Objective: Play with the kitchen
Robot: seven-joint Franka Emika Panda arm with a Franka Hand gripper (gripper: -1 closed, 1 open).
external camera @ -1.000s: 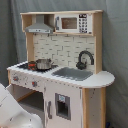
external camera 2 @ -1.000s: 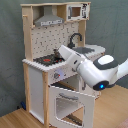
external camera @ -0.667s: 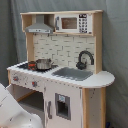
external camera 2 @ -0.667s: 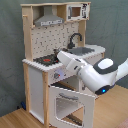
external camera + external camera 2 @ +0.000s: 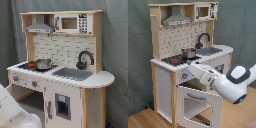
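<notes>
The kitchen is a tall toy of pale wood and white panels, seen in both exterior views. It has a grey hood, a black faucet and a sink. A metal pot sits on the red-ringed stovetop. In the second exterior view the oven door hangs open, swung out sideways. My white arm reaches in from the second exterior view's right, and my gripper is at the control panel just below the stovetop edge, above the open door.
A microwave sits on the top shelf. A windowed cabinet door under the sink is shut. Part of my white arm fills the first exterior view's lower left corner. A grey curtain hangs behind, and the floor is wood.
In the second exterior view my arm has swung down, its tip dropping from countertop height to the front panel. The kitchen and pot have not moved.
</notes>
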